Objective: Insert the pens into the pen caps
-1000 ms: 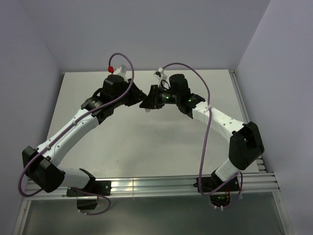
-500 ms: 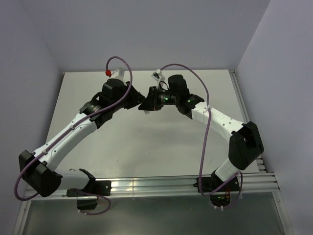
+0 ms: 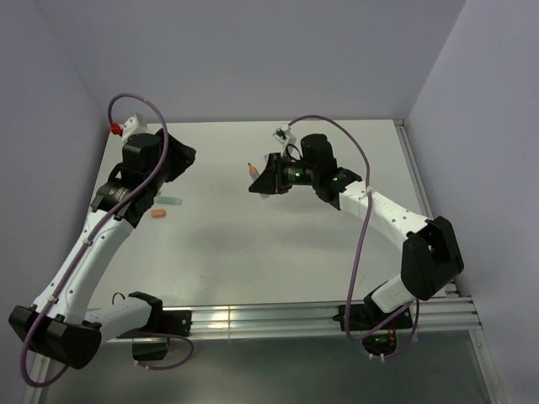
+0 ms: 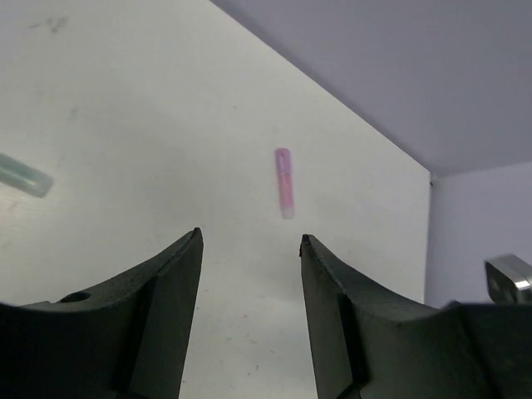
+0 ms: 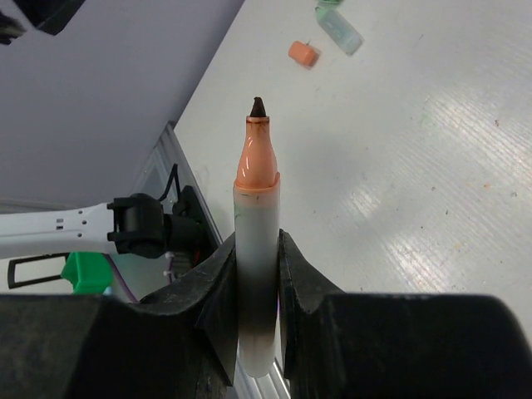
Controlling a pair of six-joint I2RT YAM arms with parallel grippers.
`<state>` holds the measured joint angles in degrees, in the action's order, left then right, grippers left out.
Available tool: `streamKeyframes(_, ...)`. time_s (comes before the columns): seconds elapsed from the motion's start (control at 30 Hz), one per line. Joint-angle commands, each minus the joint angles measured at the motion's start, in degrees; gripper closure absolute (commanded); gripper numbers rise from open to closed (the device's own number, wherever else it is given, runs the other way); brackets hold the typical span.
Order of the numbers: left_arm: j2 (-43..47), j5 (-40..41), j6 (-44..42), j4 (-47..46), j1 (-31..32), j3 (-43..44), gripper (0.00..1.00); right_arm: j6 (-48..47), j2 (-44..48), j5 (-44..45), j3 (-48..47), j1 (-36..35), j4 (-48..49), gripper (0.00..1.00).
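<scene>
My right gripper (image 5: 258,239) is shut on a pale pen (image 5: 255,274), held above the table with its orange nose and dark tip bare and pointing up and slightly left. From above, this pen (image 3: 252,169) sticks out of the right gripper (image 3: 261,180) near the table's middle. An orange cap (image 3: 158,218) lies on the left part of the table, with a mint-green piece (image 3: 173,201) close by; I cannot tell whether that piece is a pen or a cap. My left gripper (image 3: 185,155) hovers open and empty above them. A pink pen (image 4: 284,183) lies beyond the open left gripper (image 4: 249,238).
The orange cap (image 5: 304,54) and mint-green piece (image 5: 339,29) also show far ahead of the held pen. The mint-green piece (image 4: 22,175) is cut off at the left edge of the left wrist view. Purple walls close in the white table (image 3: 278,252) at the back and sides.
My left arm has swung left, away from the right gripper, and its jaws have opened. The orange cap and mint-green piece now lie uncovered. The right gripper has shifted slightly, still holding the pen.
</scene>
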<state>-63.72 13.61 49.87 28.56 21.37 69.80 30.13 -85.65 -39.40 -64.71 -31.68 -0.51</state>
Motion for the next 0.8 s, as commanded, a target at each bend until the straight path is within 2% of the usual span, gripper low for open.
streamKeyframes(0.0, -0.17, 1.77, 0.58, 4.92, -4.57, -2.55, 0.44, -0.42, 3.56, -0.68, 1.42, 0.04, 2.01, 1.00)
streamKeyframes(0.13, -0.79, 2.03, 5.14, 8.96, -11.33, -7.21, 0.43, 0.72, 4.35, -1.82, 3.61, 0.13, 3.67, 1.00)
streamKeyframes(0.27, -1.31, 6.33, 17.41, 11.25, -15.82, -12.05, 0.37, 0.72, 4.17, -2.00, 4.41, 0.22, 3.77, 1.00)
streamKeyframes(0.33, -2.97, 7.75, 21.30, 10.38, -16.44, -14.16, 0.37, 0.89, 4.17, -2.70, 4.94, 0.57, 4.29, 1.00)
streamKeyframes(0.5, -12.27, 9.15, 25.27, 12.39, -17.76, -13.38, 0.44, 1.77, 5.05, -3.58, 6.87, 1.80, 6.40, 1.00)
streamKeyframes(0.63, -16.78, 7.58, 27.47, 10.48, -18.73, -14.43, 0.49, 2.74, 5.31, -4.46, 7.67, 2.68, 7.63, 1.00)
streamKeyframes(0.77, -19.42, 12.04, 26.34, 11.34, -19.17, -12.42, 0.50, 2.83, 5.93, -4.81, 8.10, 2.94, 8.07, 1.00)
